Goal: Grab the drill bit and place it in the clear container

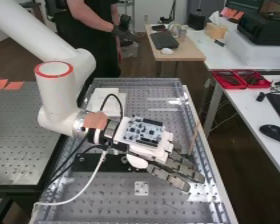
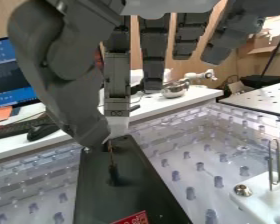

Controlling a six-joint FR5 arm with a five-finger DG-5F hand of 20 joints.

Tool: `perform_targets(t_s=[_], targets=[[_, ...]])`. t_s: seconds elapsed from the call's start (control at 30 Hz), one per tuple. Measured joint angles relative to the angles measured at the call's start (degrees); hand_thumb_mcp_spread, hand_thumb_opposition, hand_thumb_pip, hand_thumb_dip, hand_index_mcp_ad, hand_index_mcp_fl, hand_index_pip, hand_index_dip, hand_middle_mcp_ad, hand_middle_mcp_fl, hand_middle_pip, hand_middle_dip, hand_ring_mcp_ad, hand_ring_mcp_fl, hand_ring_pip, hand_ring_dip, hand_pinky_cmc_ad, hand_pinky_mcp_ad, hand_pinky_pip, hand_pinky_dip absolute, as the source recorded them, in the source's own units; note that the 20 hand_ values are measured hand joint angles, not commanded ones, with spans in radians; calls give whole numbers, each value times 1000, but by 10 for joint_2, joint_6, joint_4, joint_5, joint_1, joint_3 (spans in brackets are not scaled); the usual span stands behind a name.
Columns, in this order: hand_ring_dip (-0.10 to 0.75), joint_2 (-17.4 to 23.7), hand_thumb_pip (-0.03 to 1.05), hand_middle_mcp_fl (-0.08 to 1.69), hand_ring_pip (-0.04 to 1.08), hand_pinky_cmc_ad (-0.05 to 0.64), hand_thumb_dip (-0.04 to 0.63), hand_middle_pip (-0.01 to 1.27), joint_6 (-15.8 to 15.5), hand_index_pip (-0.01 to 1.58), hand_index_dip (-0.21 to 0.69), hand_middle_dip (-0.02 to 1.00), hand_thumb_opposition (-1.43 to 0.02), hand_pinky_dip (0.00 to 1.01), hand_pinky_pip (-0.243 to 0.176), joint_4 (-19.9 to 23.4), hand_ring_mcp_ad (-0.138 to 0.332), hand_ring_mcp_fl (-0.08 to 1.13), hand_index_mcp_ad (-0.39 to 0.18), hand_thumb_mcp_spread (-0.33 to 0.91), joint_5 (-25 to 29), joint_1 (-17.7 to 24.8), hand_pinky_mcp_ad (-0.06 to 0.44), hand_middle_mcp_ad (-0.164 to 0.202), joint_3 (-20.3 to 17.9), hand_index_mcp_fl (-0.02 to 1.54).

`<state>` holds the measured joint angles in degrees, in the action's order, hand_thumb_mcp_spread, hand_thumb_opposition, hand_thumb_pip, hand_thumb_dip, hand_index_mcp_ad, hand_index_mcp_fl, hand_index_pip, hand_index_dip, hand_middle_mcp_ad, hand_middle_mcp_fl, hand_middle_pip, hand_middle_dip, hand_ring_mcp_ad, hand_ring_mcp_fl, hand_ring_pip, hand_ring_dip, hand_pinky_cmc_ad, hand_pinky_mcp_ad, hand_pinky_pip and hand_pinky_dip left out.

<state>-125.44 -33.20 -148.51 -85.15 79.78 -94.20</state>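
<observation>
The hand [image 1: 165,172] is low over the middle of the perforated bench, its fingers slanting toward the view's lower right. In the wrist view, the thumb and one finger of the hand [image 2: 91,117] come together at their tips around the upper end of the thin drill bit [image 2: 112,159]. The bit stands nearly upright, its dark lower end over the black plate [image 2: 134,192]. The other fingers hang fairly straight beside that finger.
A white block with metal hooks [image 2: 257,192] sits beside the black plate. Across the bench are clear raised edges. A white side table [image 1: 247,107] carries red trays [image 1: 229,80] and a mouse [image 1: 275,133]. Cables loop around the wrist.
</observation>
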Motion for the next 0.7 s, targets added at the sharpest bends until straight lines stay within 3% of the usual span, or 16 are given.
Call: perform_targets(t_s=[0.1,0.2,0.5,0.6,0.7], targets=[[-5,-2,700,332,110,293,283,119,1,1316,87,202,-929,192,-93,2,113,-14,-63,386,1,0,157,89,2,464],[-5,-4,665,335,110,297,286,119,4,1412,75,204,-984,192,-93,4,134,14,-99,433,8,1,155,94,3,518],[-5,-8,658,379,110,293,283,119,9,1377,75,204,-1004,192,-73,18,133,19,-89,438,14,2,159,89,2,606],[-9,-8,581,379,106,297,283,119,13,1346,75,204,-998,188,-73,22,138,37,-87,494,10,2,155,89,1,642],[0,-7,579,394,115,297,283,119,18,1311,73,204,-998,192,-75,24,143,44,-93,494,18,2,155,93,-1,665]])
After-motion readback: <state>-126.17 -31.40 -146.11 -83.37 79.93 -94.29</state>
